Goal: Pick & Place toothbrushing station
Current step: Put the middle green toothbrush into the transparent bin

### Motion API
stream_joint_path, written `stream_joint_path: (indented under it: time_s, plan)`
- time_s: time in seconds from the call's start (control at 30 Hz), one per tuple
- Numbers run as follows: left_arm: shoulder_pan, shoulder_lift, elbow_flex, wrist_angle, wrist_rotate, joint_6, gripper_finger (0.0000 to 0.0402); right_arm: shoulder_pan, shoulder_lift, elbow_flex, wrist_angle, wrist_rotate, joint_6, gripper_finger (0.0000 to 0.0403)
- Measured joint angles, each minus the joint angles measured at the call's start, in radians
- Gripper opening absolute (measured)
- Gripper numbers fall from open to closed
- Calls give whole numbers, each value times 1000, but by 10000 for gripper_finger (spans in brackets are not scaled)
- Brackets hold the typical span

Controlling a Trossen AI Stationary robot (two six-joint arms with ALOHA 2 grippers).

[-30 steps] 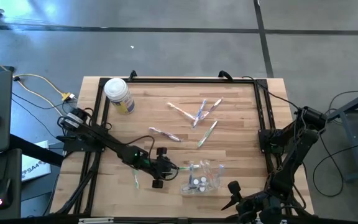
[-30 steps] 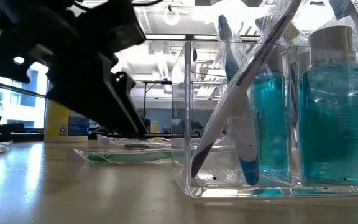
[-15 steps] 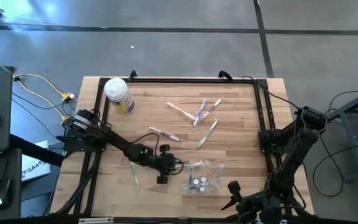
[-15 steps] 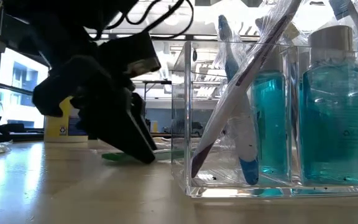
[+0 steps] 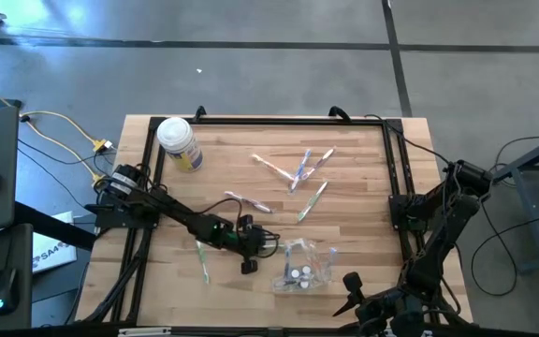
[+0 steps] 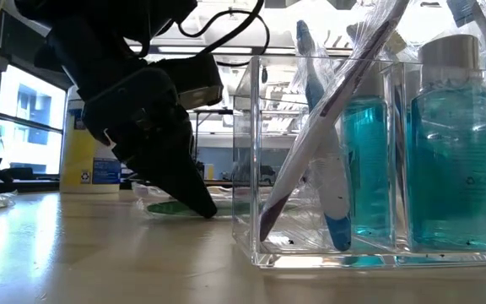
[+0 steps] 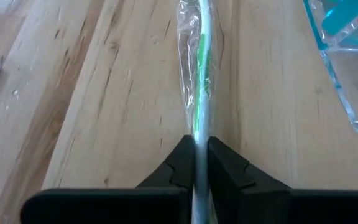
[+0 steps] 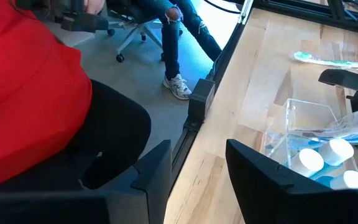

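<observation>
Wood table (image 5: 363,187), lit hall behind; person (image 8: 36,99) nearby.

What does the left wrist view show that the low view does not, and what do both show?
Only the left wrist view shows the left gripper shut on a wrapped green toothbrush. Only the low view shows a toothbrush standing in the clear holder, and the yellow-labelled jar. Both show the holder, table and left gripper.

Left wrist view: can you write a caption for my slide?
The left gripper is shut on a wrapped green toothbrush lying on the wooden table, beside the clear holder.
</observation>
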Motion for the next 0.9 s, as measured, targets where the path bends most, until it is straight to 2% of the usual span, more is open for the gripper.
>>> stream_joint_path:
  time_s: [0.3,0.43,0.7,0.9]
  plan:
    - [-10,0,18,-16,-15,-29,20,0,0,0,0,0,4,146]
    - [-34,1,74,-85,-65,-30,20,0,0,0,0,0,4,146]
    - [-74,-11,271,-541,-192,-85,19,0,0,0,0,0,5,146]
    - [-106,-27,430,-907,-344,-196,19,0,0,0,1,0,8,146]
